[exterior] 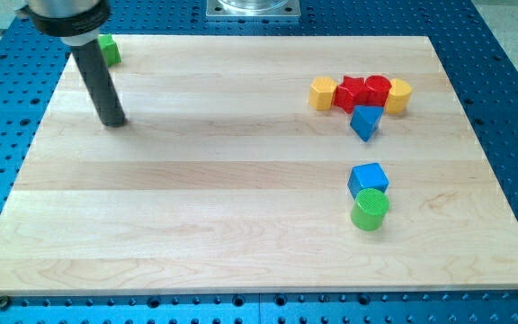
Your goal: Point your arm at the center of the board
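Observation:
My tip (112, 122) rests on the wooden board (196, 198) near its upper left, far left of the board's middle. A green block (109, 49) lies at the top left corner, partly hidden behind the rod. At the upper right, a yellow hexagonal block (322, 92), a red star block (351, 93), a red cylinder (378, 89) and a yellow heart block form a row. A blue triangular block (365, 121) sits just below that row. A blue cube (368, 178) touches a green cylinder (370, 211) at the right.
The board lies on a blue perforated table (502, 108). A metal mount (253, 9) stands at the view's top centre.

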